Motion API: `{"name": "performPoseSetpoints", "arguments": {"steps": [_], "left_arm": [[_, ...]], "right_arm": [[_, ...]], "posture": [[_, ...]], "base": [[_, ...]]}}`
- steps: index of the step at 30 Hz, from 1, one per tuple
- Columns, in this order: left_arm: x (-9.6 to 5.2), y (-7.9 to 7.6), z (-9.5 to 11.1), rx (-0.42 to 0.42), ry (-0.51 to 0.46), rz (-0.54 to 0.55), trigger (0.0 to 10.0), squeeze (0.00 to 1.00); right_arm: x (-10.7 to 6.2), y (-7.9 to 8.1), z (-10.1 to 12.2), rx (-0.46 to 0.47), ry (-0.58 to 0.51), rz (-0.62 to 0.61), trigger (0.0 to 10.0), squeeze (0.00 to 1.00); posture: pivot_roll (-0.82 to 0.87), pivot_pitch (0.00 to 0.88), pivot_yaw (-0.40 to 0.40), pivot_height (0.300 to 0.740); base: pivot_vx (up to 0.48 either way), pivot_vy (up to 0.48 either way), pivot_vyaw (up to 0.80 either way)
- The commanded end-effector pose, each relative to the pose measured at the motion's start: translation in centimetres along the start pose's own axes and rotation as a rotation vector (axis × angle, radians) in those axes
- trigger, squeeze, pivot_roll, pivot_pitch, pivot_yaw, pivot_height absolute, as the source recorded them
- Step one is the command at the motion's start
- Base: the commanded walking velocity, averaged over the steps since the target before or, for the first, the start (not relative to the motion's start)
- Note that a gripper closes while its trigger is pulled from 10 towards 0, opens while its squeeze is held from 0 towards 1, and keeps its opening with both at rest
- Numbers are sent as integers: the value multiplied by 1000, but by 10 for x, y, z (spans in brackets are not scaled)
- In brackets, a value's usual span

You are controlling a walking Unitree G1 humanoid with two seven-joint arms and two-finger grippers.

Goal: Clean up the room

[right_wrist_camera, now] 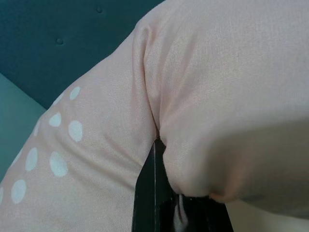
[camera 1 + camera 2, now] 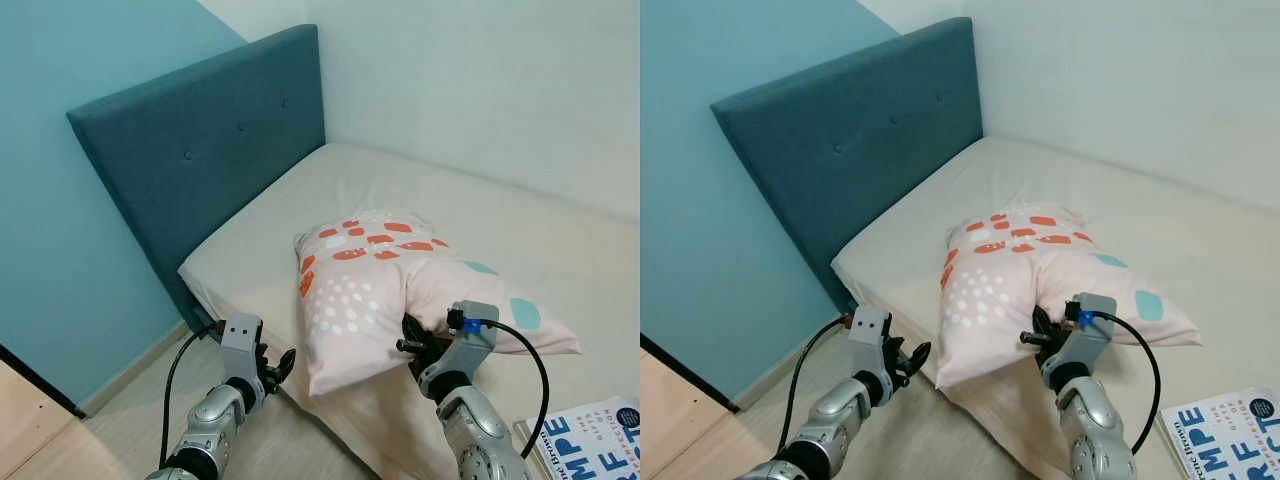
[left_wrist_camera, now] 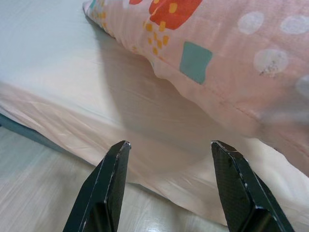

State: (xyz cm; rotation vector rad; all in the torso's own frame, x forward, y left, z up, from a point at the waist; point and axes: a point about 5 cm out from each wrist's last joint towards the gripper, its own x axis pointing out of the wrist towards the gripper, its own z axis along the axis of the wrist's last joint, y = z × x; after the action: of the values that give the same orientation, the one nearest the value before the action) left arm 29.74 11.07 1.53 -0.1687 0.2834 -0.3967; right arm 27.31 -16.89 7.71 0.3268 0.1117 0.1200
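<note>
One pillow [image 2: 380,290], pink with orange, white and teal patches, lies across the near corner of the bed [image 2: 560,240], its lower edge hanging a little past the mattress edge. It sits crooked, well short of the blue headboard [image 2: 215,150].

Right gripper [image 2: 420,345]: pressed into the pillow's near side, just below a deep crease. The right wrist view shows one black finger [image 1: 152,193] buried in a fold of the fabric, so I judge the fingers are pinching a bunch of pillowcase, with the second finger hidden by cloth.

Left gripper [image 2: 275,368]: hovering beside the bed's near edge, just off the pillow's lower corner. Its fingers [image 3: 104,193] are spread apart with nothing between them; the sheet and the pillow's overhanging edge lie ahead of them.

Assessment: the step in hand appears to be shifting the pillow up to the headboard. A grip on fabric alone will likely let the filling sag and drag the sheet. Recommended practice: bring the left gripper onto the overhanging corner and close on a thick fold, so the load is shared; lift clear of the sheet before moving; carry toward the headboard and set it square, long side parallel to the board.

Also noted: a printed book [image 2: 590,440] lies by the bed's near side, next to the right arm, still to be tidied.
</note>
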Motion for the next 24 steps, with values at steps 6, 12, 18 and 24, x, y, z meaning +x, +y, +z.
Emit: {"name": "performPoseSetpoints", "arguments": {"steps": [6,12,18,24], "left_arm": [[-1,2,2,-2,-14,4,10000,0],[0,0,1,-3,-13,-1,10000,0],[0,0,2,-5,-14,0,10000,0],[0,0,2,-5,-14,1,10000,0]], "right_arm": [[3,4,6,-2,-39,14,10000,0],[3,4,6,-3,-37,17,10000,0],[3,4,7,-2,-36,22,10000,0],[4,4,8,-2,-37,26,10000,0]], "posture": [[-106,51,56,740],[-109,52,54,740],[-110,53,52,740],[-109,54,51,740]], "base": [[0,0,0],[0,0,0],[0,0,0],[0,0,0]]}}
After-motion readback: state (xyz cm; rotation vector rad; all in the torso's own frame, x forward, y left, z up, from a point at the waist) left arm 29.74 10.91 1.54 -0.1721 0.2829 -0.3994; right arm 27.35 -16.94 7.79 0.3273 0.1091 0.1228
